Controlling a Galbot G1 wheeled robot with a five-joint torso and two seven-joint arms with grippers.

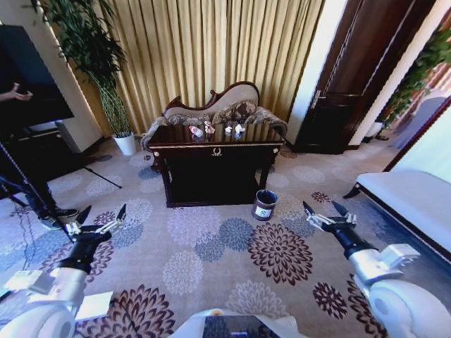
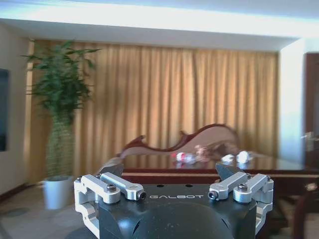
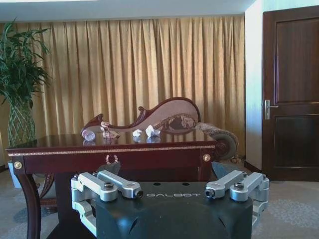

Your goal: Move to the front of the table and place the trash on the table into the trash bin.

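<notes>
The dark glossy table (image 1: 215, 143) stands a few steps ahead on the carpet, seen also from the wrists (image 2: 279, 166) (image 3: 114, 149). On its top lie a clear bottle (image 1: 196, 131) (image 3: 88, 135) (image 2: 185, 158), a pinkish wrapper wad (image 1: 208, 127) (image 3: 108, 132) and white paper wads (image 1: 238, 129) (image 3: 151, 131) (image 2: 242, 157). The small dark trash bin (image 1: 265, 204) sits on the floor by the table's front right leg. My left gripper (image 1: 104, 211) (image 2: 169, 172) and right gripper (image 1: 320, 208) (image 3: 167, 172) are held out above table height, both open and empty, well short of the table.
A floral sofa (image 1: 232, 105) stands behind the table. A tall plant in a white pot (image 1: 126, 144) is at the back left, a dark door (image 1: 352, 77) at the back right. A white bench (image 1: 412, 197) lies on the right, tripod legs and a person's feet (image 1: 53, 215) on the left.
</notes>
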